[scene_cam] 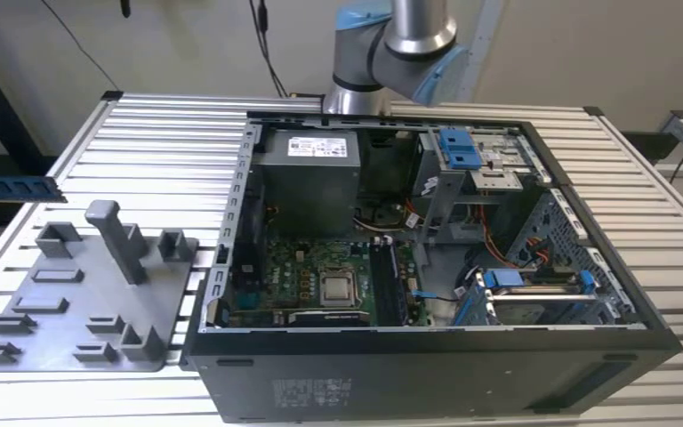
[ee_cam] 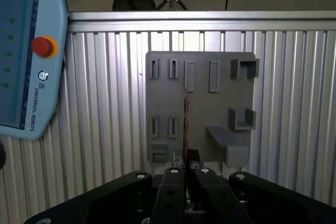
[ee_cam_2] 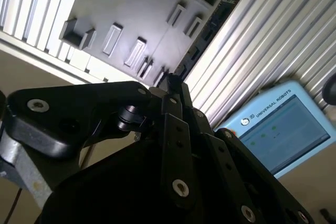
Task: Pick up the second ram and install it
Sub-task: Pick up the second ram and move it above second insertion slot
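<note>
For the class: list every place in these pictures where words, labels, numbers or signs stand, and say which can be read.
Teach pendant: a maker's name beside a round logo; its screen's marks are too blurred to read.
Power supply label: too small to read.
Label on the case's outer panel: too small to read.
The second ram, held in the gripper: no print can be made out.

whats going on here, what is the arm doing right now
The robot arm's gripper is shut on the long, narrow, dark circuit-board memory stick, the second ram. It holds the stick edge-on over the grey plastic fixture plate on the ribbed aluminium table. In the exterior view the open black computer case sits beside that plate. The stick is not yet installed in it.
</note>
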{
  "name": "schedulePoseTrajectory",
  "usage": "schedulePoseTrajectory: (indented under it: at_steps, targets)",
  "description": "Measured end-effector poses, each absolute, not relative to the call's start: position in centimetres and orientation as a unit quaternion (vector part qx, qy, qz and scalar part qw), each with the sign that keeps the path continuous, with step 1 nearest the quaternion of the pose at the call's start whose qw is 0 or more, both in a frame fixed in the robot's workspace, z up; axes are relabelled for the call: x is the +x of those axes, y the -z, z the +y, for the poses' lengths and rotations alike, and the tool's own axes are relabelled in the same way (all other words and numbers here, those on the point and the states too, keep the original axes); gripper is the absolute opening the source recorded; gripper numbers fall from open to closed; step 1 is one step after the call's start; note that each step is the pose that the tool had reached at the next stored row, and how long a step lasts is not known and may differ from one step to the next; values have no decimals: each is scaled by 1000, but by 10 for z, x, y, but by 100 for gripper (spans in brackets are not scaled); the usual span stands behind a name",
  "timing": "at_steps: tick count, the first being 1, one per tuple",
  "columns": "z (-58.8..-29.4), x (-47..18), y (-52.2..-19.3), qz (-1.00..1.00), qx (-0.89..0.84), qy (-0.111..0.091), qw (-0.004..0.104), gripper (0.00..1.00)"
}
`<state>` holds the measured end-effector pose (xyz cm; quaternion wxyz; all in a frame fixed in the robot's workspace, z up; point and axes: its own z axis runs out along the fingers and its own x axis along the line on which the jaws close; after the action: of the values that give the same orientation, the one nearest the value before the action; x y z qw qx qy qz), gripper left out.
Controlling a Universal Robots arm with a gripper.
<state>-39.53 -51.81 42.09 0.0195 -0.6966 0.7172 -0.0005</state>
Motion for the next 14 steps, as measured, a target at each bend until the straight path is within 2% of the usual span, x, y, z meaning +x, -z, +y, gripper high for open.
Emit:
schedulePoseTrajectory:
  at_steps: [14]
  targets:
    - [-518, -367, -421, 717, -697, 0, 19, 14]
